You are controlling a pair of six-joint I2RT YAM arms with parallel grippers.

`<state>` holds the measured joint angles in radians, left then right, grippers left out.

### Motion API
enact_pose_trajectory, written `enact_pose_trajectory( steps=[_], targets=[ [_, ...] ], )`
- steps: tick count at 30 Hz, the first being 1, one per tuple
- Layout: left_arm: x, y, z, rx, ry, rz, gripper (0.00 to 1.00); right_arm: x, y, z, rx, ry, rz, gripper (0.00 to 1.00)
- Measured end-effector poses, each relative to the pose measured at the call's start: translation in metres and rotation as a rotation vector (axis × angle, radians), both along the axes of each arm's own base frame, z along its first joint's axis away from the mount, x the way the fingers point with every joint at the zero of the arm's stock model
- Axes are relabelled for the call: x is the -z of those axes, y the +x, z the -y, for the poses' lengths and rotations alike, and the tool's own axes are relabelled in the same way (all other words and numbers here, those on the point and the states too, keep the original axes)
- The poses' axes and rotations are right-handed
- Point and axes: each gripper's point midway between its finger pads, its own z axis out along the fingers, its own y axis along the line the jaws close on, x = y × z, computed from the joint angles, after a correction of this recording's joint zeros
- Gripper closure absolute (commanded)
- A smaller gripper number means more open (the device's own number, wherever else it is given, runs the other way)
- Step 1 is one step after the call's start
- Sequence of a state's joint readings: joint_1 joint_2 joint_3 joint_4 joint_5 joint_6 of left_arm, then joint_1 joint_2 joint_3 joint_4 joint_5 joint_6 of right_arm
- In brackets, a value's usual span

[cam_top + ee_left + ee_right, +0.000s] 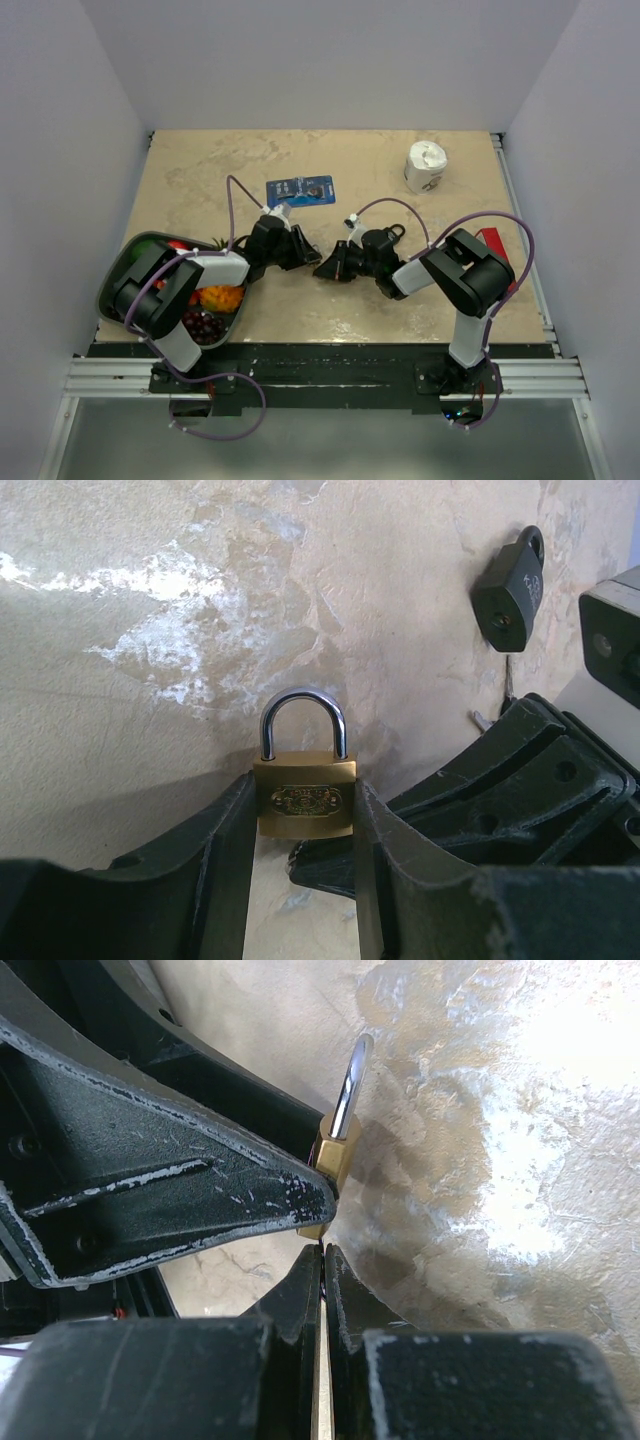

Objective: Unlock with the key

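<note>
Left gripper [305, 785]: fingers closed onto both sides of a brass padlock [304, 800], low centre of the left wrist view. The lock is upright in that frame, silver shackle on top and seated.

Right gripper [322, 1255]: fingers closed to a hairline slit. Tips sit right at the bottom edge of the brass padlock, which shows edge-on at centre of the right wrist view. Cannot tell whether anything thin is pinched in the slit.

Key: cannot place it for certain. A small silver tip [478, 718] pokes out beside the right gripper's body, right of centre in the left wrist view. It is too small to name.

A black padlock [510, 588] lies on the table [150, 680] at upper right of that view, apart from both grippers.

Top view: grippers meet at centre. Blue card [301, 190] is above them, white roll [425, 166] at upper right, and fruit tray [115, 290] at left.
</note>
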<state>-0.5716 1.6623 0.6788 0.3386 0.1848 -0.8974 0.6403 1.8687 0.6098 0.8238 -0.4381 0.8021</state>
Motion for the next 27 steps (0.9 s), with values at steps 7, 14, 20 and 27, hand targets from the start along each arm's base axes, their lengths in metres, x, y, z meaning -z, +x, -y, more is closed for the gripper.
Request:
enact_pose_trajectory(
  steps=[7, 14, 20, 27],
  targets=[
    [-0.006, 0.003, 0.004, 0.010, -0.022, 0.026, 1.00, -0.004, 0.004, 0.000, 0.009, 0.015, 0.004, 1.00],
    [-0.010, 0.007, 0.005, 0.007, -0.034, 0.046, 1.00, -0.009, 0.011, 0.003, 0.022, 0.042, 0.004, 1.00],
    [-0.012, 0.008, 0.006, 0.010, -0.039, 0.052, 1.00, -0.010, 0.011, 0.005, 0.023, 0.050, 0.012, 1.00],
    [-0.014, 0.009, 0.007, 0.012, -0.044, 0.063, 1.00, -0.012, 0.013, 0.007, 0.029, 0.061, 0.019, 1.00]
  ],
)
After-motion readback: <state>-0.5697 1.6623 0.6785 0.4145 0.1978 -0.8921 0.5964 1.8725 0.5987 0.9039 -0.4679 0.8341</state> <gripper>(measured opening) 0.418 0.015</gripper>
